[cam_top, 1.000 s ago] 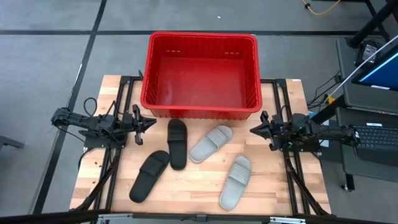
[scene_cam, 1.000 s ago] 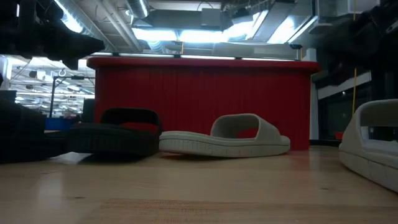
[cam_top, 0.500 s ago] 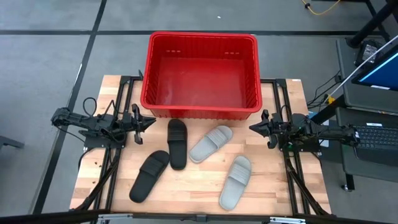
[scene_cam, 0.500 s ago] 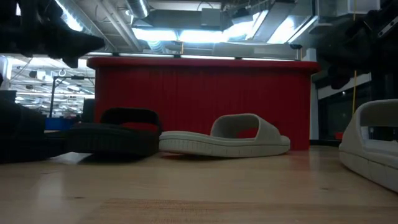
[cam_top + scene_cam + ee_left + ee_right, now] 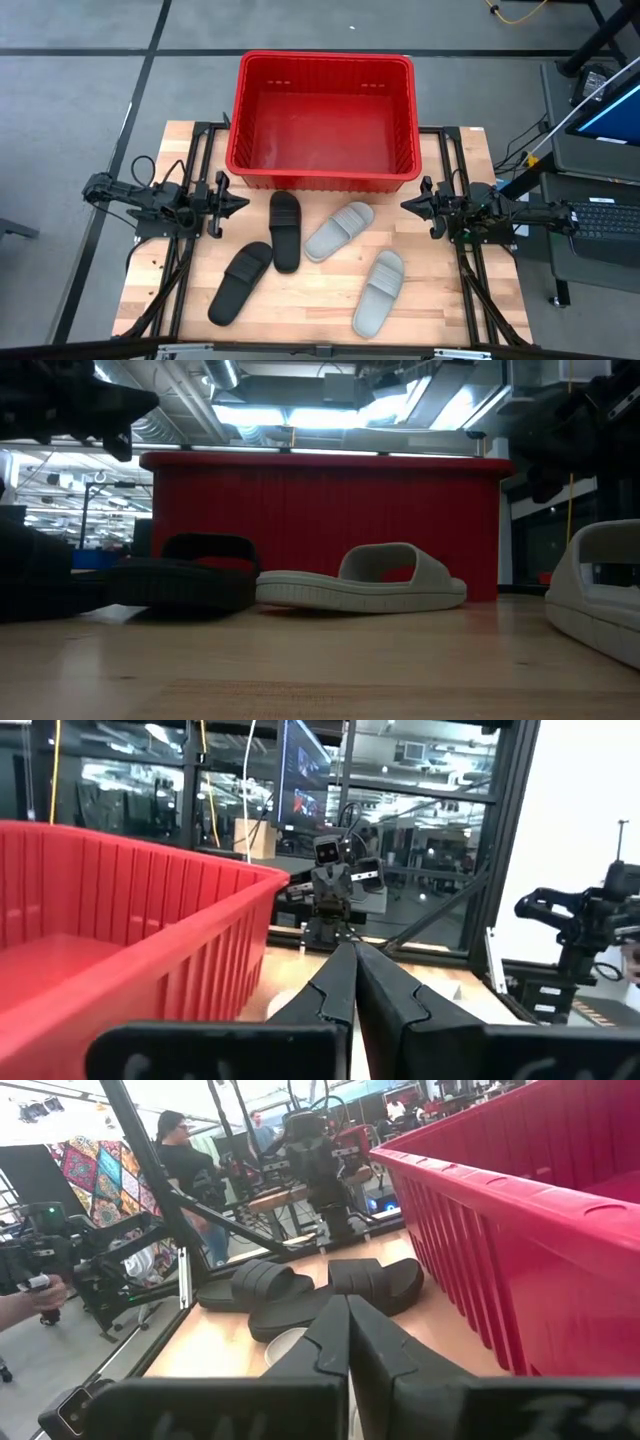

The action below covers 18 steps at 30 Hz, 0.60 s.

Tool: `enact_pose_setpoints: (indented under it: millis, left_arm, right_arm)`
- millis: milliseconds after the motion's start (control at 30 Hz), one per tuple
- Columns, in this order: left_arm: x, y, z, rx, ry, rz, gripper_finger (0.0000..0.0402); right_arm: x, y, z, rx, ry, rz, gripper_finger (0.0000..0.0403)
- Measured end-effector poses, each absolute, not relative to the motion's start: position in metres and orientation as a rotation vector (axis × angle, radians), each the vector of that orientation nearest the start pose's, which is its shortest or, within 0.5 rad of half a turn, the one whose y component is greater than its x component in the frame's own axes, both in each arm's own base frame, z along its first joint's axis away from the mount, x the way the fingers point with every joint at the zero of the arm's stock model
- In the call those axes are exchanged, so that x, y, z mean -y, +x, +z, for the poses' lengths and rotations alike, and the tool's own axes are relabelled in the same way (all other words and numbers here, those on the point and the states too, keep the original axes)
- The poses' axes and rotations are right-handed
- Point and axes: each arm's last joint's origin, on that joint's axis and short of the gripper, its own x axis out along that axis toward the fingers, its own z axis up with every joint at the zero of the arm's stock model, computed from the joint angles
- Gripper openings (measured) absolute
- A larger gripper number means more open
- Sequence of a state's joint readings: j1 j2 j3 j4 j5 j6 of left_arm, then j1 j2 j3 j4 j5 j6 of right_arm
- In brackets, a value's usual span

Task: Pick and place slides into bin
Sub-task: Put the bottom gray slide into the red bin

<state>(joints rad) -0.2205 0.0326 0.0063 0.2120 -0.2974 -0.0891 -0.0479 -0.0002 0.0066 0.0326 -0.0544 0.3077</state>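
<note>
Since a second ago my left fingers (image 5: pixel 243 202) have snapped together, and from above both grippers hover empty over the wooden counter (image 5: pixel 310 300), the right fingers (image 5: pixel 405 207) pressed shut too, flanking two matte black slide sandals (image 5: pixel 285 230) and two light grey slide sandals (image 5: pixel 339 231) lying in front of the large red ribbed plastic bin (image 5: pixel 322 176). At counter level a black sandal (image 5: pixel 185 572) and a grey one (image 5: pixel 362 582) rest before the bin's wall (image 5: pixel 320 520). My left wrist camera shows closed tips (image 5: pixel 352 982) beside the bin (image 5: pixel 120 940); my right shows closed tips (image 5: pixel 345 1330) near the black pair (image 5: pixel 300 1290).
</note>
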Motion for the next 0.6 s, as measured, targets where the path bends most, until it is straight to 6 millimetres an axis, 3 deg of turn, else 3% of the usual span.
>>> enact_pose_setpoints:
  millis: [233,400,600]
  left_arm:
    - [0.012,0.096,0.183,0.189,-0.331,0.073,0.0002]
    - [0.015,0.098,0.183,0.158,-0.335,0.064,0.0002]
    - [0.017,0.101,0.215,0.160,-0.250,0.082,0.0002]
  right_arm:
    - [0.003,0.097,0.170,0.049,0.338,0.018,0.0002]
    - [0.002,0.096,0.182,0.150,0.394,0.064,0.0002]
    - [0.002,0.091,0.208,0.154,0.393,0.065,0.0001]
